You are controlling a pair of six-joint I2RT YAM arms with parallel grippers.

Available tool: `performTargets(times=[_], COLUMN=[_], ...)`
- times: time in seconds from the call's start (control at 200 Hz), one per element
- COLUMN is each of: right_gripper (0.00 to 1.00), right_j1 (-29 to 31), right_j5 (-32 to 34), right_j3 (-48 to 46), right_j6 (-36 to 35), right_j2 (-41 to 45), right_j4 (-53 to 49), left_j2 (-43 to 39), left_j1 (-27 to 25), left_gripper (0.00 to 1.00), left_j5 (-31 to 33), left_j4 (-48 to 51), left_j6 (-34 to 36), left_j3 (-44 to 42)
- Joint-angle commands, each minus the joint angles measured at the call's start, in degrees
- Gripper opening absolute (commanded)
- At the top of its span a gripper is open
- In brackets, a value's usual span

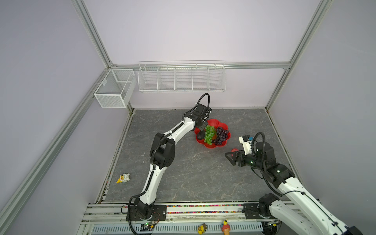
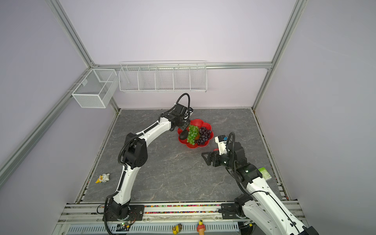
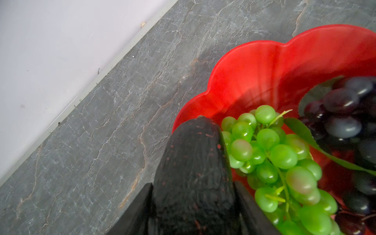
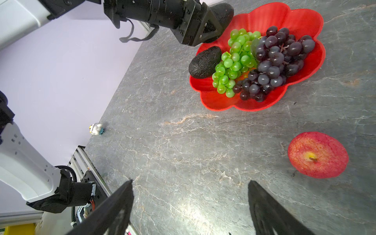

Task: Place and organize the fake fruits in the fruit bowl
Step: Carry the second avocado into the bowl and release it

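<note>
Glossy red scalloped plastic bowl [image 4: 301,16], partly filled
A green grape bunch [image 4: 234,61], a dark purple grape bunch [image 4: 274,61] and a black pebbly avocado [image 4: 204,63] are contained; a second avocado [image 3: 193,152] is between the left gripper's opening jaws over its rim. A red apple [image 4: 318,154] is left outside it, near the spread-open right gripper [image 4: 190,181].
</note>
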State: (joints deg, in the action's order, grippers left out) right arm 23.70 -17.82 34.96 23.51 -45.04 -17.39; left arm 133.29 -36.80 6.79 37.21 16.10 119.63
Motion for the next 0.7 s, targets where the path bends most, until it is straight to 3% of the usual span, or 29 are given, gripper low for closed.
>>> performTargets(times=[0.0,0.335,0.695], right_gripper=[0.89,0.89,0.89], right_j1=[-0.25,-0.33,-0.53], right_j5=[0.19,0.95,2.6], right_j3=[-0.03,-0.69,-1.52], right_j6=[-1.27,-1.18,-0.53], right_j2=[0.78,1.71,1.54], right_j4=[-0.89,-1.42,-1.15], left_j2=[1.92,3.0,0.24], left_j1=[-0.21,-0.21,-0.21], left_gripper=[0.56,0.59,0.73], left_j5=[-1.22,-4.63,-4.96], left_j4=[-0.1,-2.2,-4.04], left_j6=[-0.74,-2.77,-2.97], left_j3=[1.94,1.72,-0.11])
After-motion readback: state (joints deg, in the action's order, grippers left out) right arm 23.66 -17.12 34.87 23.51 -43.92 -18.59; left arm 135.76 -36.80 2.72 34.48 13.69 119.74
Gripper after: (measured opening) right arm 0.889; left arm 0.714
